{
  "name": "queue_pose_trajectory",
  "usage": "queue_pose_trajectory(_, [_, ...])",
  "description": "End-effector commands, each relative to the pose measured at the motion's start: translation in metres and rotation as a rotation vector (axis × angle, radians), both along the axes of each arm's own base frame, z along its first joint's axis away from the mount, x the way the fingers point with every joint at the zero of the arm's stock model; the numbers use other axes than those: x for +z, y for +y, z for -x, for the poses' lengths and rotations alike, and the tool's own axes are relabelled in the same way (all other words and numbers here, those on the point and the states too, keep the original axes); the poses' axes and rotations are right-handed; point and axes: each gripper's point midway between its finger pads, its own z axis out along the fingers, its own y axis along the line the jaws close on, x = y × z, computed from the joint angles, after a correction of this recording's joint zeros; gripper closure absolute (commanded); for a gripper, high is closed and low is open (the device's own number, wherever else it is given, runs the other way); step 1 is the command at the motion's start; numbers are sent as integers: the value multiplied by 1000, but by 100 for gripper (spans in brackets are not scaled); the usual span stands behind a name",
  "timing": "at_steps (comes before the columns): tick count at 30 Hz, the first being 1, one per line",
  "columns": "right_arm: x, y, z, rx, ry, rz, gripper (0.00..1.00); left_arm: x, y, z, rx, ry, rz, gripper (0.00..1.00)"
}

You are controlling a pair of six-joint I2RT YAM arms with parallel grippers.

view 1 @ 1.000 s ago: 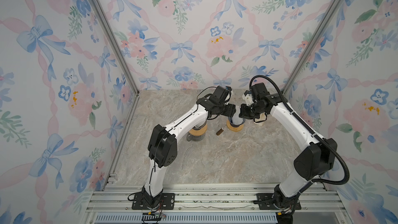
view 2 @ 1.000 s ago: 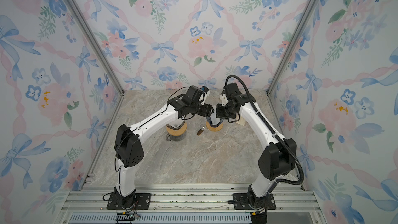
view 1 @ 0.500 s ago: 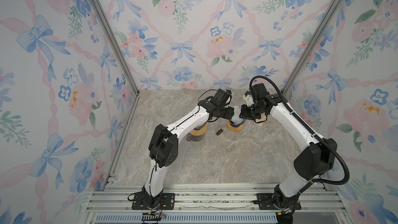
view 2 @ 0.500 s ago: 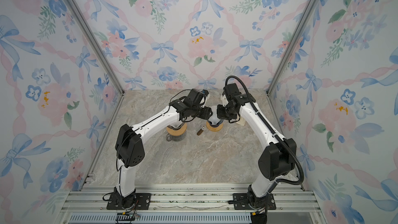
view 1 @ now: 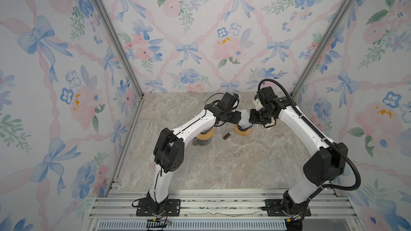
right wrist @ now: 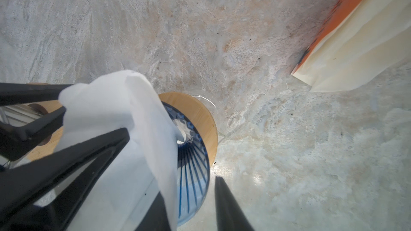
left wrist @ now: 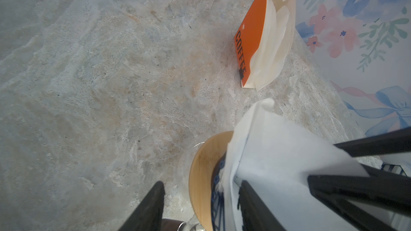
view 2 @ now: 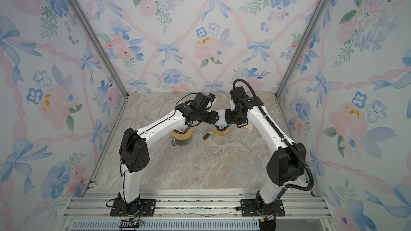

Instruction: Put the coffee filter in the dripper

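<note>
The dripper (view 1: 243,131) (view 2: 221,131), a blue ribbed cone on a wooden collar, stands on the table (view 1: 222,170) at about 1 o'clock from its middle. The white filter (view 1: 244,116) (view 2: 221,116) stands in it. Its lower part is down inside the cone and its upper part rises well above the rim, tilted, with bare ribs showing beside it.

In both top views the left gripper (view 1: 238,118) is at the filter's 9 o'clock and the right gripper (view 1: 250,118) at its 3 o'clock, both close against the paper.

The left wrist view shows the left gripper (left wrist: 199,183) with jaws spread. One finger (left wrist: 153,205) hangs outside the collar, clear of the paper, and the other (left wrist: 255,205) lies along the filter (left wrist: 278,147) wall. It pinches nothing.

The right wrist view shows the right gripper (right wrist: 189,187) parted too. One finger (right wrist: 226,207) is outside the dripper (right wrist: 193,163); the other is mostly hidden behind the filter (right wrist: 111,98), which drapes over it. No squeeze on the paper shows.

A brown vial (view 1: 228,134) lies on its side at the dripper's 9 o'clock. Further along the same line a carafe (view 1: 203,138) with a wooden collar stands under the left arm. An orange packet (left wrist: 249,41) marked COFFEE lies near the wall, with cream papers showing at its open side.
</note>
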Motion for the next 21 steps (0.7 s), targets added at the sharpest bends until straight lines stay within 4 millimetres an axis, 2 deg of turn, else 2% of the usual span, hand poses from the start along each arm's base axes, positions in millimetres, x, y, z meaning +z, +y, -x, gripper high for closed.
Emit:
queue_pose_trajectory(1, [-6, -5, 1, -8, 22, 29, 66, -10, 1, -1, 4, 10, -28, 45])
queue_pose_trajectory(21, [-36, -11, -7, -31, 81, -19, 67, -14, -1, -10, 7, 4, -31, 44])
